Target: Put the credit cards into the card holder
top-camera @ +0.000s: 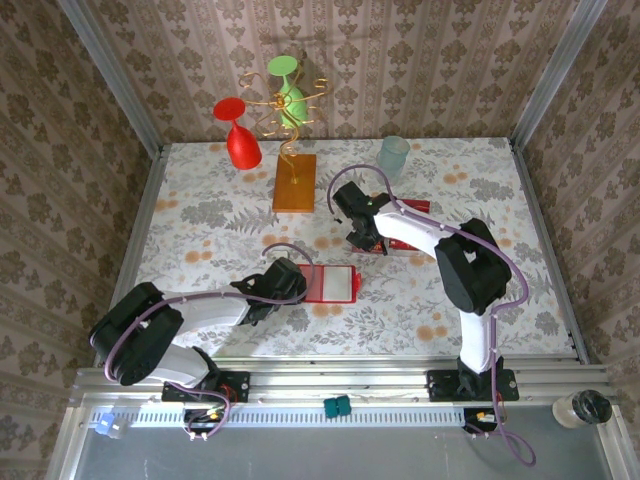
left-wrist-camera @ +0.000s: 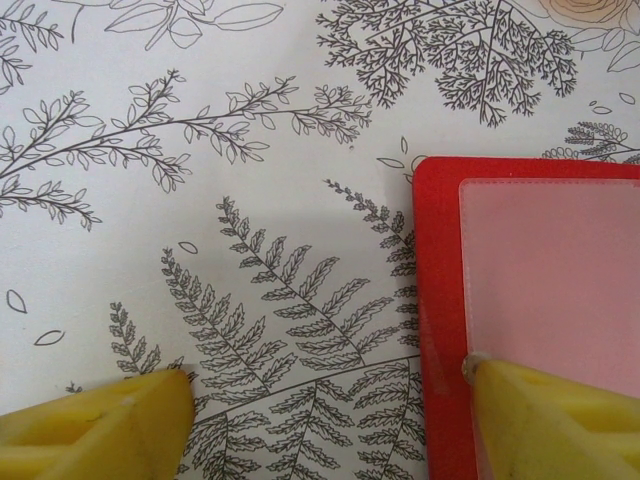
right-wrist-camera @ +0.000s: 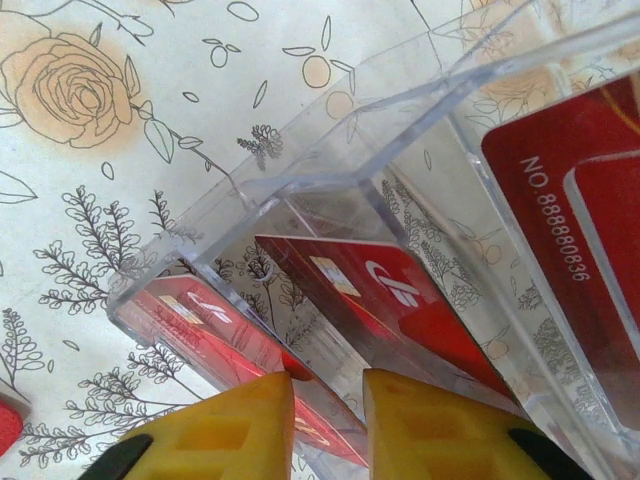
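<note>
1. Left gripper (left-wrist-camera: pixel 328 375) stands wide open, low over the table (top-camera: pixel 200 230). Its wrist view shows one yellow finger (left-wrist-camera: pixel 560 420) on the pale inner pocket of the card holder (left-wrist-camera: pixel 440 260), the other over bare cloth.
2. From above, the card holder lies open and flat near the table's middle, with free floral cloth to its left and on its near side.
3. Farther back stand an orange-brown block (top-camera: pixel 294 182) bearing gold wire, a red glass (top-camera: pixel 238 135), a green glass (top-camera: pixel 288 90) and a clear cup (top-camera: pixel 393 155).
4. Right gripper (right-wrist-camera: pixel 328 380) hangs over a clear tray (right-wrist-camera: pixel 330 150), fingers nearly together. A divider and a red card edge sit in the gap; whether they pinch anything I cannot tell.
5. Its wrist view adds detail: the credit cards (right-wrist-camera: pixel 400 300) lean in separate compartments.
6. The tray sits right of the card holder and apart from it, with open cloth out to the right edge.
</note>
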`<state>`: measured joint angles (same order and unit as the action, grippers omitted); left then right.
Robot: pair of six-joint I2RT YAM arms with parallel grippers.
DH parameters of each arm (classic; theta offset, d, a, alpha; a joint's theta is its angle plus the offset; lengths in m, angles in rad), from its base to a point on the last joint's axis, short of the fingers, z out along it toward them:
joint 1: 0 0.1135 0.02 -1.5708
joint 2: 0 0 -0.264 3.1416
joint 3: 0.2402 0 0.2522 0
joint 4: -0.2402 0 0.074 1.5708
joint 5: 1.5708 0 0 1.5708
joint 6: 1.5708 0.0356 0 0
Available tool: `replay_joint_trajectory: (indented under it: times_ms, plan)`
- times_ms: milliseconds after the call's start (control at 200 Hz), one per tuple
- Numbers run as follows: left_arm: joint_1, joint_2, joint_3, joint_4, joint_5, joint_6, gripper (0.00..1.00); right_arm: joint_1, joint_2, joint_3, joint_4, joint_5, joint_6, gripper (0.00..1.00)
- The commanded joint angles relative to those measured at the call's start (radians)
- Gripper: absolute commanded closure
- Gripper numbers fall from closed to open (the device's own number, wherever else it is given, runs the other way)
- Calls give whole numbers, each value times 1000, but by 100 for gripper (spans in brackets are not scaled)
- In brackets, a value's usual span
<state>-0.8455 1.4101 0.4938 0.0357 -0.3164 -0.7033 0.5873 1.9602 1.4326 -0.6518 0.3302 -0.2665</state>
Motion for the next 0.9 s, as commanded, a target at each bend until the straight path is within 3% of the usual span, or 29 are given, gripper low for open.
replay_joint_trajectory:
  times_ms: [0, 605, 895]
  plan:
    - [-4, 39, -4, -8, 44, -20, 24, 3, -31, -31, -2, -32, -38, 78]
    - [-3, 53, -1, 9, 48, -22, 24, 13, -104, -46, -10, -122, -56, 100]
    - [-4, 54, -3, 9, 49, -21, 24, 13, -143, -1, -58, -151, -52, 100]
